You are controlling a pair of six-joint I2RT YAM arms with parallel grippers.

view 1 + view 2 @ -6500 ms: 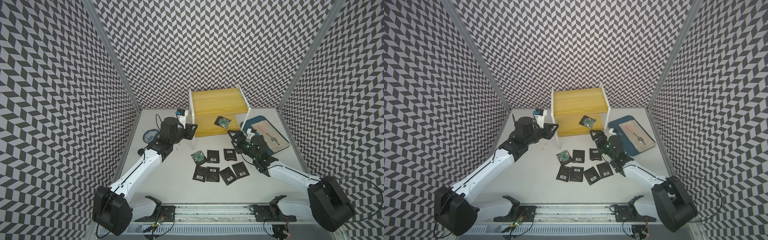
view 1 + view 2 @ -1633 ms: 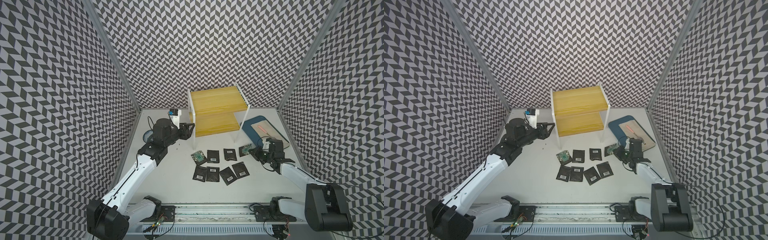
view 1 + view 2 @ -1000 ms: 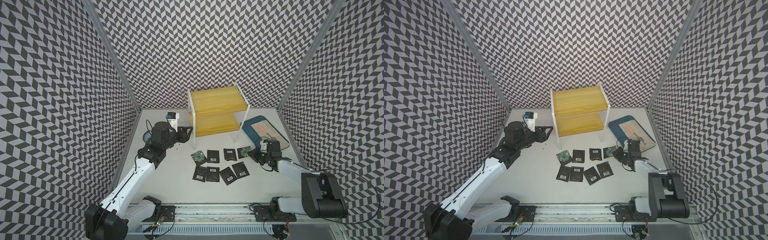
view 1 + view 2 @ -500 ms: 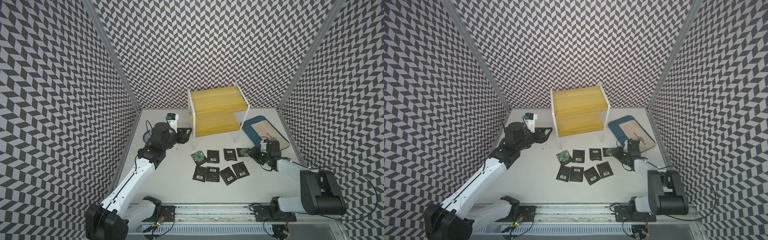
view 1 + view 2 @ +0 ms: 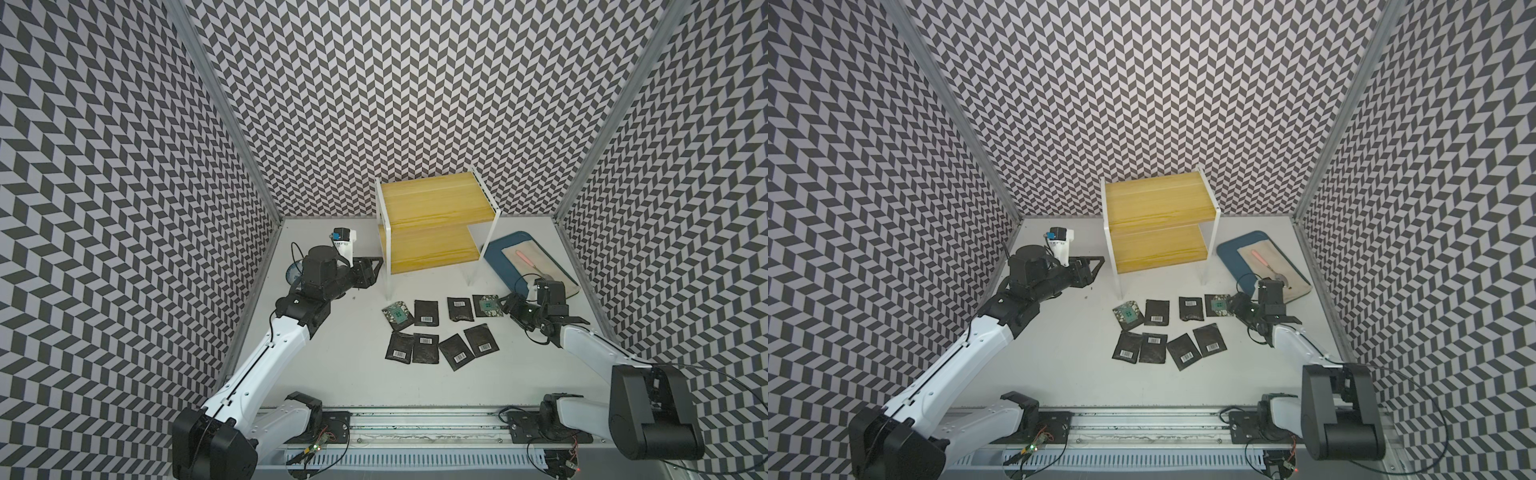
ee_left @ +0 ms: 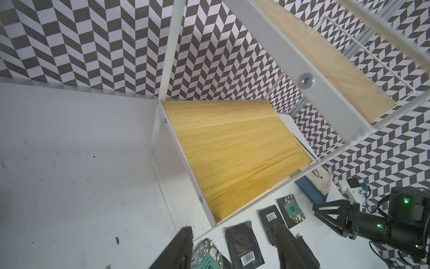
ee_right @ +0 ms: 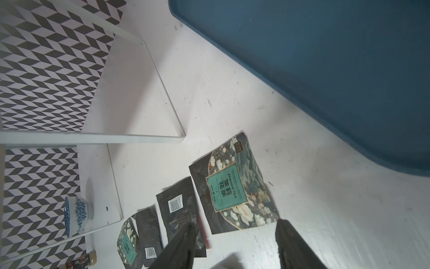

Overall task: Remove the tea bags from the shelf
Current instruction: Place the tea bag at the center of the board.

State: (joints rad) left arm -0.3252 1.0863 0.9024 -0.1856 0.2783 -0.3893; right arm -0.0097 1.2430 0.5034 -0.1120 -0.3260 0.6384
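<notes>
Shelf: yellow boards, white frame. Tea bags: black, white barcode labels; two green-patterned. Tray: blue. Walls: black-white chevron. Table: white.

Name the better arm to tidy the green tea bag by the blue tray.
Right: the open right gripper sits beside the green tea bag; the left gripper is farther, beside the shelf.

Eight tea bags lying flat in two rows, two green-faced, just before the two-tier yellow shelf
</notes>
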